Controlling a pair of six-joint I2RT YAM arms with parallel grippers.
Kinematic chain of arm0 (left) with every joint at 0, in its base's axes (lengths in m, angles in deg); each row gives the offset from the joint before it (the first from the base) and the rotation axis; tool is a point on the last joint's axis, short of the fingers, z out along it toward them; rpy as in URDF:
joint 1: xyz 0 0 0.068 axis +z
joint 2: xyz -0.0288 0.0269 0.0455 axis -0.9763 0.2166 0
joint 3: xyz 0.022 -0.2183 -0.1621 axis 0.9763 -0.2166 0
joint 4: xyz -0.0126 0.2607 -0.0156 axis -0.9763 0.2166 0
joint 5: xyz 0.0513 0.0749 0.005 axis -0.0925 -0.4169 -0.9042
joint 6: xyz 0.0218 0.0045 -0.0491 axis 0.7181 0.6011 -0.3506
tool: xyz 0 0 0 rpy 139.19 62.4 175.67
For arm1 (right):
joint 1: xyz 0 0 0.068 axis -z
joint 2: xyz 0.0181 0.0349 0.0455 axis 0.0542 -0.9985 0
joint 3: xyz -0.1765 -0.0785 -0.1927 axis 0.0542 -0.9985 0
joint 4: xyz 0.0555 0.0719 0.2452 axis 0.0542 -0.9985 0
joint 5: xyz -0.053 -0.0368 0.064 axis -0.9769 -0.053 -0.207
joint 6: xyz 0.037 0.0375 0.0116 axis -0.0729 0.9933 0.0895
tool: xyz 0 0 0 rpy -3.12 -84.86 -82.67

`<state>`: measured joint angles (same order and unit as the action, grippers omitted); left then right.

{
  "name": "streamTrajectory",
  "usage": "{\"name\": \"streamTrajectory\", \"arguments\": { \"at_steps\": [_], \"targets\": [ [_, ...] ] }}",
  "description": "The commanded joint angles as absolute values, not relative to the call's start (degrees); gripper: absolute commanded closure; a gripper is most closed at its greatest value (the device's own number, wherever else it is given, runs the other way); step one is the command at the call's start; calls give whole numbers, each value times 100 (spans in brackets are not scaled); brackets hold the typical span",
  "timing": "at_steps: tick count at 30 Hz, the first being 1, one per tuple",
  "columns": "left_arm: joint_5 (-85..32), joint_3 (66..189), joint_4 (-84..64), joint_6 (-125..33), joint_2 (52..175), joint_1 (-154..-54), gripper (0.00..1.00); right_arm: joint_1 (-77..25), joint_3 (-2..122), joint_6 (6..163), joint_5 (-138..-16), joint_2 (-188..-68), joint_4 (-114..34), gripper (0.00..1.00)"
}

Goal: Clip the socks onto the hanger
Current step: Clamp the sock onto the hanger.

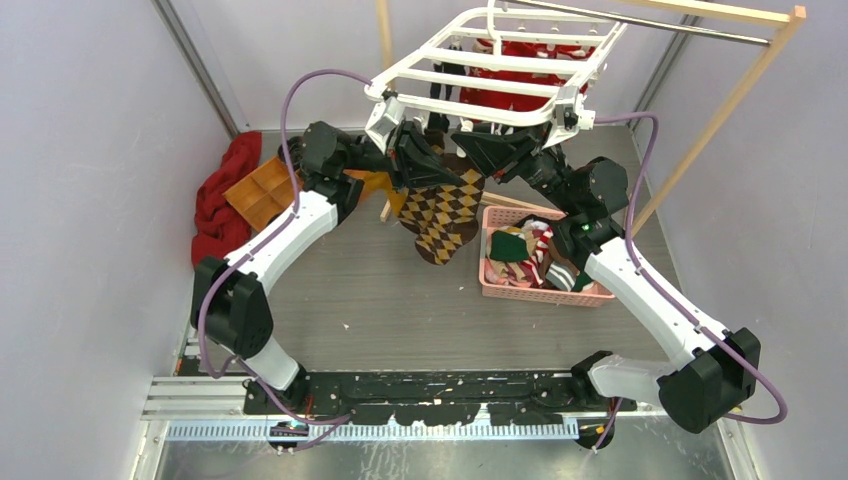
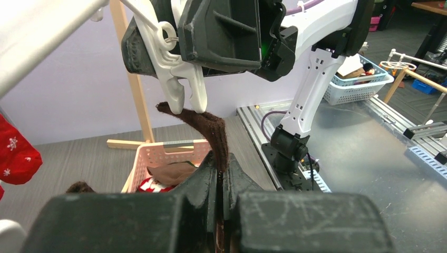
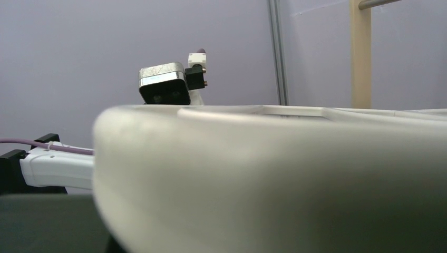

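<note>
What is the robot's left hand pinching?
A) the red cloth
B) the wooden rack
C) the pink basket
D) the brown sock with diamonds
D: the left gripper is shut on the brown diamond sock, with the sock's tip right at a white clip.

White hanger point(image 1: 450, 105) hangs from metal rod point(image 1: 700, 30) of wooden rack point(image 1: 716, 125). Red garments point(image 1: 520, 65) dangle under its far side. Left gripper point(image 1: 415, 150) and right gripper point(image 1: 487, 150) meet under hanger's near bar. Brown argyle sock point(image 1: 447, 212) hangs down between them, top at left gripper. Pink basket point(image 1: 540, 296) of socks just right of it. Red cloth point(image 1: 215, 200) and wooden box point(image 1: 262, 192) at far left.
</note>
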<state>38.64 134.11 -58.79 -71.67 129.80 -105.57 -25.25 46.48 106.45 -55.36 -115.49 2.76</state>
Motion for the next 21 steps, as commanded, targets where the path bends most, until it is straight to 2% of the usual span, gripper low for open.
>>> {"name": "streamTrajectory", "arguments": {
  "at_steps": [1, 7, 21],
  "targets": [
    [3924, 13714, -6517, -7554, 13045, -10580, 100, -2580, 4856, 10838, -5054, -11549, 480, 94],
    [3918, 13802, -6982, -7939, 13173, -10579, 100, -2580, 4844, 10904, -4992, -11542, 507, 94],
    [3869, 13816, -7021, -8024, 13269, -10472, 100, -2581, 4823, 11033, -4842, -11516, 592, 94]
  ]
}}
